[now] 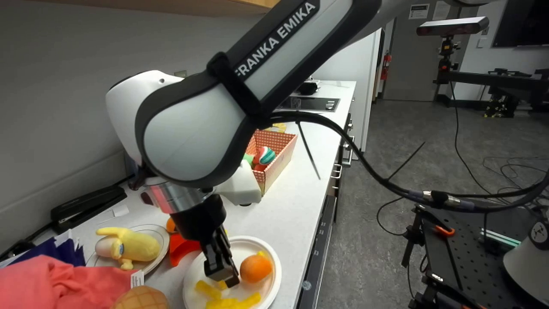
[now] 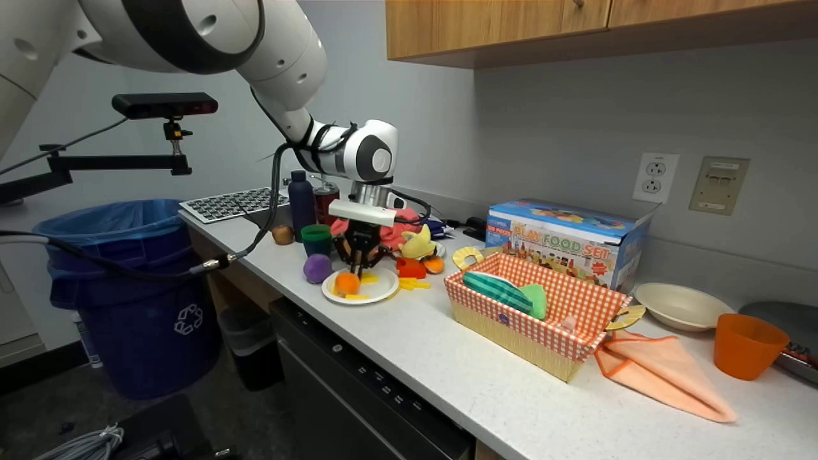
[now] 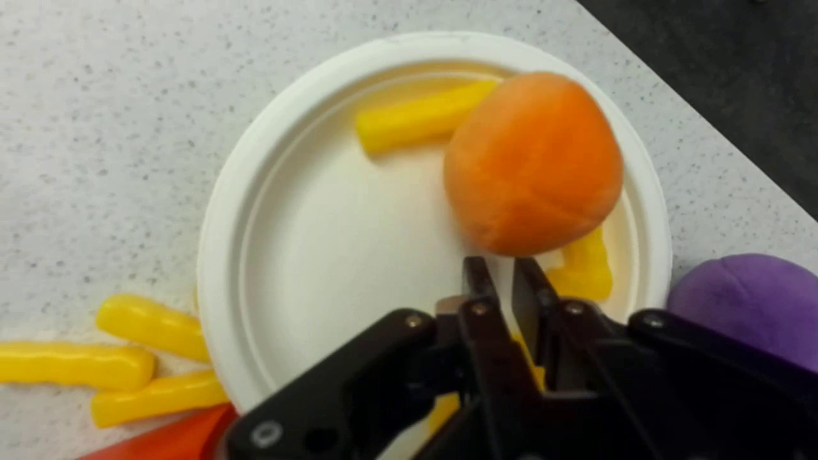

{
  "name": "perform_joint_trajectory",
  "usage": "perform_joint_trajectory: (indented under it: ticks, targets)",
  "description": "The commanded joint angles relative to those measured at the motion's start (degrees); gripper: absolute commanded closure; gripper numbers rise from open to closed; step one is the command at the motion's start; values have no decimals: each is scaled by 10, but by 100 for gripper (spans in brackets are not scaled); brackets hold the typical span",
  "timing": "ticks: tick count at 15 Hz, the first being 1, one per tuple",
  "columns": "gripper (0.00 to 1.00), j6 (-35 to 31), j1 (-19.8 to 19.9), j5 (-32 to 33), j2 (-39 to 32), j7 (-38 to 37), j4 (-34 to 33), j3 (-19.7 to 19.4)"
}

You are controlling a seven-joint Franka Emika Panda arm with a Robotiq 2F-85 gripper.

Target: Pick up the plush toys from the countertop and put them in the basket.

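Note:
A round orange plush toy [image 3: 533, 163] rests toward one side of a white plate [image 3: 233, 191], with yellow sticks beside and under it. My gripper [image 3: 500, 260] reaches down over the plate with its jaws nearly together, a narrow bare gap left between them. Its tips are right beside the orange toy, not around it; contact cannot be told. A purple round toy [image 3: 748, 300] sits just off the plate. In an exterior view the basket [image 2: 511, 338], lined in red gingham, holds a striped green toy [image 2: 498, 291] and a light green one [image 2: 535, 300].
Loose yellow sticks [image 3: 70, 364] and a red container [image 2: 410, 268] lie by the plate. A yellow banana-like toy [image 1: 135, 246] is on another plate. A green cup and a dark bottle [image 2: 301, 204] stand behind. The blue box [image 2: 562, 236] backs the basket; the counter edge runs close to the plate.

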State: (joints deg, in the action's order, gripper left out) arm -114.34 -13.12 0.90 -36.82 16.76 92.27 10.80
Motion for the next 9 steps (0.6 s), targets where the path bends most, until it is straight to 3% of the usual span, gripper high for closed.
perform_joint_trajectory:
  ticks: [1, 4, 5, 6, 9]
  targets:
    - [100, -6, 2, 14, 0, -18, -11, -5]
    - [100, -15, 5, 14, 7, -27, -13, -11]
    - [74, -11, 6, 13, 7, -30, -16, -13]
    - [73, -12, 6, 15, 8, -32, -17, -15]
    - [50, -2, 9, 10, 13, -28, -10, -13]
